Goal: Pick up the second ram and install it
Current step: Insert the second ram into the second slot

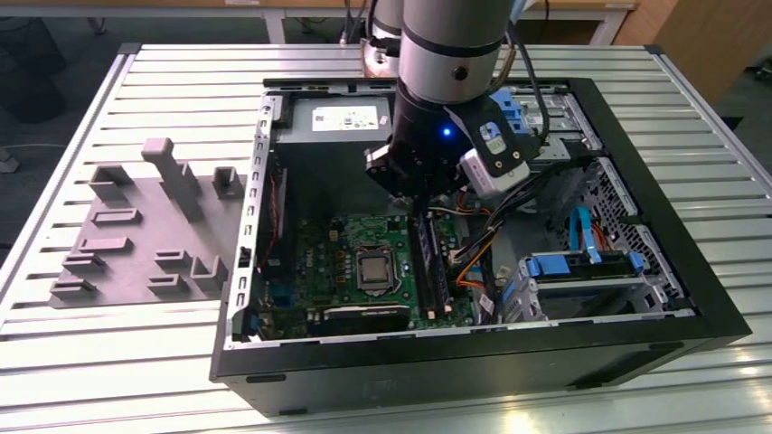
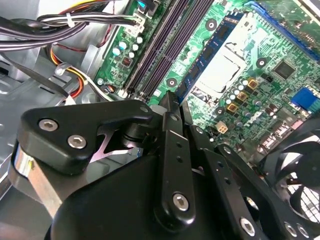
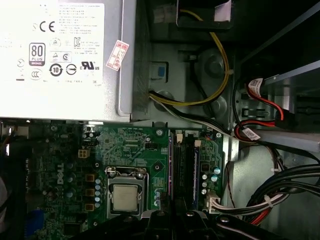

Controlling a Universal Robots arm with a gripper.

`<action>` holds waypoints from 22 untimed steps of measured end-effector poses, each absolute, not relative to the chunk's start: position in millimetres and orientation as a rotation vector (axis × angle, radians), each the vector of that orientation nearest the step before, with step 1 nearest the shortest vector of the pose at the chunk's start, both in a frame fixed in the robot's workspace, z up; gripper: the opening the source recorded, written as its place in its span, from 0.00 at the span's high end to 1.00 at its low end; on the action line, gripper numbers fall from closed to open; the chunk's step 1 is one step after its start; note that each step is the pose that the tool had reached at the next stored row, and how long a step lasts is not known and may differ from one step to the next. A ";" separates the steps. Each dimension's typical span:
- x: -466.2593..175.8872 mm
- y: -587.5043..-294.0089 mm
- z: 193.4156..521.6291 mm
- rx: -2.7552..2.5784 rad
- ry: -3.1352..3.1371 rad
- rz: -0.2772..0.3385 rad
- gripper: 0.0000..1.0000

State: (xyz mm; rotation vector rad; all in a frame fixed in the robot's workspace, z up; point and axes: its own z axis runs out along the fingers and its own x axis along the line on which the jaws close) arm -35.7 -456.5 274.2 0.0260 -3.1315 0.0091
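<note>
**Gripper over the memory slots, RAM stick edge-on between its fingers**

At the centre of the exterior view the gripper (image 1: 417, 194) hangs inside the open computer case (image 1: 483, 357), directly above the motherboard (image 1: 350, 240). In the second wrist view its fingers (image 2: 170, 130) are clenched on a thin upright edge, apparently the second ram (image 2: 169, 100), near the memory slots (image 2: 165, 45). Pickup looks done; seating remains.

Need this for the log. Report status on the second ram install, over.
Gripper low over the memory slots. Second ram held in its fingers, not yet seated. Cable bundle beside the slots, not across them.
</note>
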 end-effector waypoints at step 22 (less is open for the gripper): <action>-34.6 -462.0 248.1 0.007 -3.131 0.009 0.86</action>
